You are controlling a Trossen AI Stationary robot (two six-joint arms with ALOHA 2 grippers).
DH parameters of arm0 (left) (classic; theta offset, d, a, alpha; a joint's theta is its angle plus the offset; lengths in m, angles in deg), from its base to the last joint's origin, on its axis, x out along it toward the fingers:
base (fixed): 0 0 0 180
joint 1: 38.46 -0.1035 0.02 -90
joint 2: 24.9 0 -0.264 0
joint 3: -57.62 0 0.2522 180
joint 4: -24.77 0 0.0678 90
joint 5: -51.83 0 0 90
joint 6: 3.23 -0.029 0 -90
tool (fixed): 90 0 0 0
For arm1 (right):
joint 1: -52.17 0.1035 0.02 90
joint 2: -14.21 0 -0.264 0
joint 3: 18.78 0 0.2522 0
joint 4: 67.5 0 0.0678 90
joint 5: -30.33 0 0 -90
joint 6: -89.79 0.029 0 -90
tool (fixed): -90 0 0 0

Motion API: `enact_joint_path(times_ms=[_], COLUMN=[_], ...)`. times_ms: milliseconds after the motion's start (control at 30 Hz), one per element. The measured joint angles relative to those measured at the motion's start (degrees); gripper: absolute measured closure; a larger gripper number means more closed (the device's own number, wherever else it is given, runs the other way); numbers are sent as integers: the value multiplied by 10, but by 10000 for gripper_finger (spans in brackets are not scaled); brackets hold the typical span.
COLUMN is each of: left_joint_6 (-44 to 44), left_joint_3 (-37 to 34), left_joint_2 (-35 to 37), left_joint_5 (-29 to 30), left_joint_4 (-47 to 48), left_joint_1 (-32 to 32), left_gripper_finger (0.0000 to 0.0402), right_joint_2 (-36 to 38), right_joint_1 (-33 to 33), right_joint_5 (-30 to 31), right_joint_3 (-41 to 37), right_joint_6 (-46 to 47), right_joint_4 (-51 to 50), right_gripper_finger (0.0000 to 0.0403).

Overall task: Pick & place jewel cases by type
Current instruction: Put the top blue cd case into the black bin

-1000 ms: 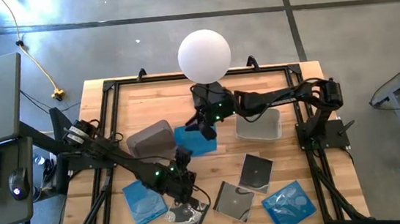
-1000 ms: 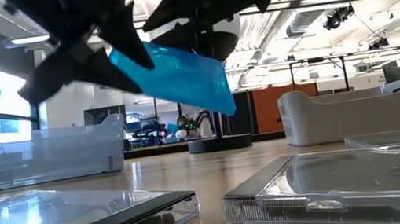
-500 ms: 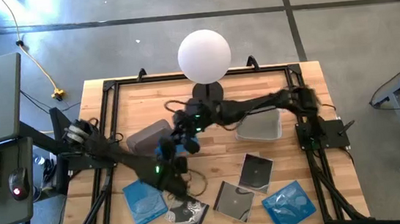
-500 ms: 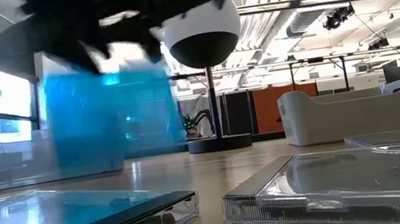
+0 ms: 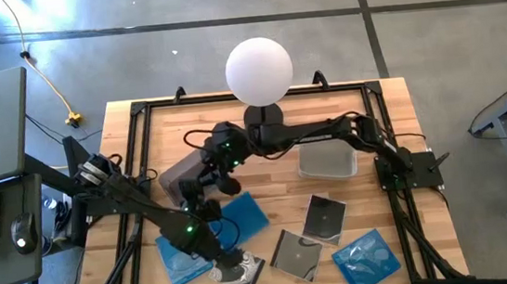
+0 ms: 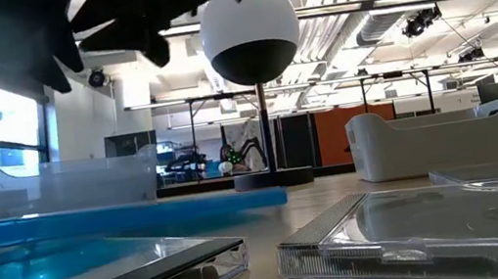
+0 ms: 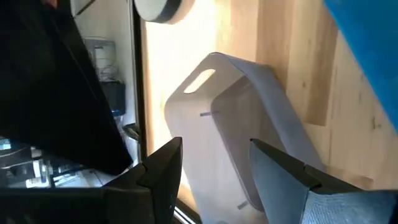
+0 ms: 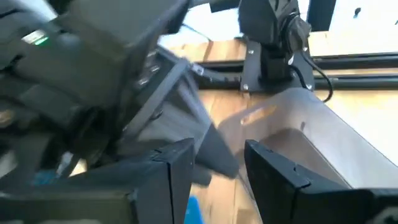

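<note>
My right end effector [image 5: 222,168] hung over the middle of the desk [image 5: 379,93], just at 3 o'clock of the left tub [image 5: 187,174]. In the right wrist view its two fingers [image 8: 273,168] stood narrowly apart with nothing between them.

My left end effector [image 5: 205,201] sat close at 6 o'clock of the left tub, the arm reaching in from 8 o'clock. Its fingers [image 7: 286,168] were likewise parted with an empty gap, pointed toward the tub wall [image 7: 242,93].

Blue case A [image 5: 245,215] lay flat on the desk, just at 5 o'clock of the left tub and near both end effectors, held by neither. In the low view it showed as a flat blue slab [image 6: 132,214] on the wood.

Blue case B [image 5: 182,254] lay at 7 o'clock, partly under my left arm. Swirl case [image 5: 238,272] lay near the 6 o'clock edge, beside blue case B. Dark case C [image 5: 296,253] lay at 5 o'clock, touching or just beside dark case D [image 5: 323,217]; I could not tell which. Blue case E [image 5: 366,259] lay at 4 o'clock, near the corner.

Right tub [image 5: 328,161] stood at 3 o'clock of centre, apart from all the cases. The white globe lamp [image 5: 259,71] stood at 12 o'clock.
</note>
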Motion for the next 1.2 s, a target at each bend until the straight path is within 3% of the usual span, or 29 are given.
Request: enact_joint_path(times_ms=[133,267,433,600,833,1067,1200], left_joint_6=[6,18,26,-20,-47,-59,-65], left_joint_3=[0,0,-1,-1,-1,-2,-2], left_joint_2=[3,3,3,3,1,-36,-61], left_joint_5=[-9,-50,-100,-141,-180,-241,-256], left_joint_4=[-1,-1,-22,-102,-211,-277,-280], left_joint_1=[0,3,23,50,67,66,66], left_gripper_finger=[220,220,220,220,220,220,220], right_joint_2=[51,89,94,95,95,95,93], right_joint_1=[1,15,61,93,154,212,238], right_joint_5=[1,51,115,162,264,358,368], right_joint_3=[0,-7,-70,-163,-258,-287,-286], right_joint_6=[-74,-190,-227,-242,-230,-249,-248], right_joint_4=[-126,-280,-327,-296,-155,-80,-44], right_gripper_finger=[265,265,265,265,265,265,265])
